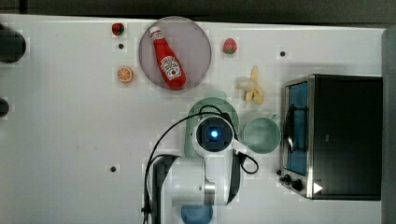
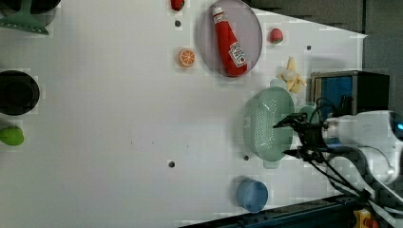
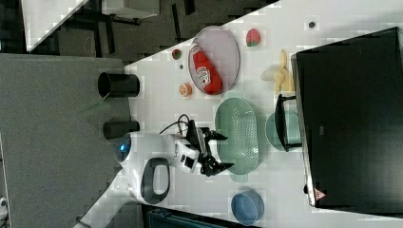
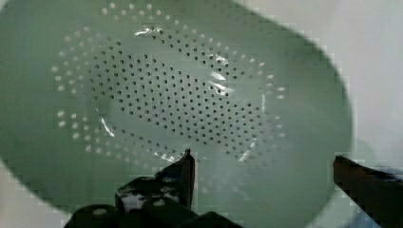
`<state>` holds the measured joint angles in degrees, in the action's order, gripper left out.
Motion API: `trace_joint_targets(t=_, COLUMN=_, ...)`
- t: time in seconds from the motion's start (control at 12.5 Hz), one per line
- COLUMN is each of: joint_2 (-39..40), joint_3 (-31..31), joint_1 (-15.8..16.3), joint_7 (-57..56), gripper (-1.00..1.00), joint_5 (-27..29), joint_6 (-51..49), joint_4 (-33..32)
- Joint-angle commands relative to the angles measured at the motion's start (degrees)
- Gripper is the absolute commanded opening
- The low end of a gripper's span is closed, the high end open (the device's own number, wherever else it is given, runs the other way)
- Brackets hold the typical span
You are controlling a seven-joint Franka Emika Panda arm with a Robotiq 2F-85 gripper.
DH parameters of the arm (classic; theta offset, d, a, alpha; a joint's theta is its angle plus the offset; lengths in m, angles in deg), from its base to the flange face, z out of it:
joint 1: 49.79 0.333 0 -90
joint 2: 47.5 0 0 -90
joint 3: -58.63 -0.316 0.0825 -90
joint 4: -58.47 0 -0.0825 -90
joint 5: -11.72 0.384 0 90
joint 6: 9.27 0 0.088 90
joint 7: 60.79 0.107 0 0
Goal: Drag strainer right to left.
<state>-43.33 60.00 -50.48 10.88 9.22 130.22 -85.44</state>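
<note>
Glossy oval pale-green plastic strainer (image 4: 176, 104), perforated with small round holes.

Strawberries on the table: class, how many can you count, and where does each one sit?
2. One strawberry lies off the top view's left of the plate, above the orange slice; the other strawberry lies off the plate's right, above the banana.

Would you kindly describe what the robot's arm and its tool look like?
The arm is glossy white with rounded dark grey joint sections and a glowing blue light on its top. Black cables loop along it. The tool is black, with two slim pointed fingers.
</note>
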Motion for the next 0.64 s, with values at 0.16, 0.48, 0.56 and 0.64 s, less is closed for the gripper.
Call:
trace_joint_targets(t=0.16, joint_2=5.1, joint_3=-2.0, joint_1=0.6, joint_7=14.4, gripper=1.00, joint_5=-0.9, joint_6=12.3, joint_4=1.7)
trace_joint_targets(t=0.48, joint_2=13.6, joint_3=-2.1, joint_1=1.1, joint_7=16.6, gripper=1.00, joint_5=-0.9, joint_6=21.7, joint_4=1.7)
trace_joint_targets(t=0.56, joint_2=14.9, joint_3=-2.2, joint_1=1.2, joint_7=16.6, gripper=1.00, joint_5=-0.9, joint_6=23.2, joint_4=1.7)
trace_joint_targets(t=0.64, joint_2=15.9, joint_3=-2.3, joint_1=1.3, joint_7=16.8, gripper=1.00, joint_5=-0.8, joint_6=24.6, joint_4=1.7)
